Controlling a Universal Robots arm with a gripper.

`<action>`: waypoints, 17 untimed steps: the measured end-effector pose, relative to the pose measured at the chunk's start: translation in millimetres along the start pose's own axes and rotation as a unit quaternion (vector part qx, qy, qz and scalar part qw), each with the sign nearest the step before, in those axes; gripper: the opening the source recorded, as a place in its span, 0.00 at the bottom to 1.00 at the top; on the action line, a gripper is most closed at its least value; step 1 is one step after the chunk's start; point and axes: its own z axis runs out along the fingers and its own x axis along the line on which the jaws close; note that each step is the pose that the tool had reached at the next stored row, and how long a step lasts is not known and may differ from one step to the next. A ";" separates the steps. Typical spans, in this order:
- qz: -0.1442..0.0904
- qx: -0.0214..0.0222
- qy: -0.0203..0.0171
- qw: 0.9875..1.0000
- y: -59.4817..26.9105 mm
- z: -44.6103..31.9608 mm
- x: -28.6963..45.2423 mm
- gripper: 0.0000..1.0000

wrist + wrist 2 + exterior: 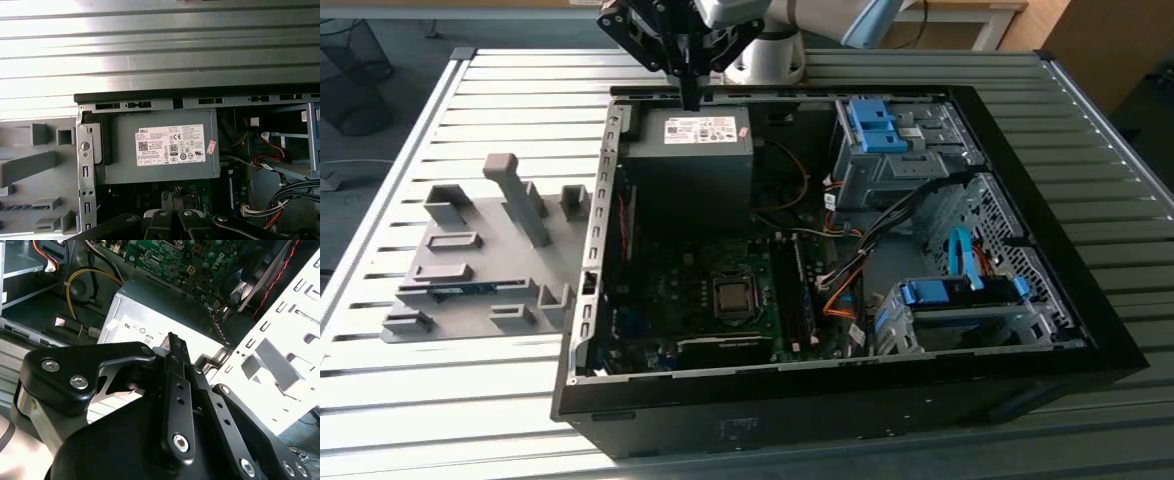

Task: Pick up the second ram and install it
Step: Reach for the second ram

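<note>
The second ram (458, 290) is a thin blue-green strip lying in a slot of the grey fixture plate (467, 320), on the exterior view's left, beside the open computer case (1067, 300). My gripper (691, 97) hangs far from it, over the back edge of the case just above the grey power supply (687, 150). Its black fingers are shut with nothing between them. In the first wrist view the gripper (172, 194) points over the power supply (160, 150). The second wrist view has the gripper (172, 342) above that same box.
Inside the case lie the motherboard (720, 300) with another green memory stick (797, 295) standing in its slot, loose cables (854, 280) and blue drive cages (947, 295). Grey fixture blocks (520, 195) stand upright on the plate. The slatted metal table (454, 400) surrounds everything.
</note>
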 end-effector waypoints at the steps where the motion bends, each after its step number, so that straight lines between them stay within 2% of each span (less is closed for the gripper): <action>1: 0.000 0.000 0.000 1.000 0.0 0.0 0.6 0.11; 11: 0.000 0.000 0.000 1.000 -0.9 -0.4 11.8 0.11; 17: 0.000 0.000 0.000 1.000 -2.2 -0.7 29.2 0.11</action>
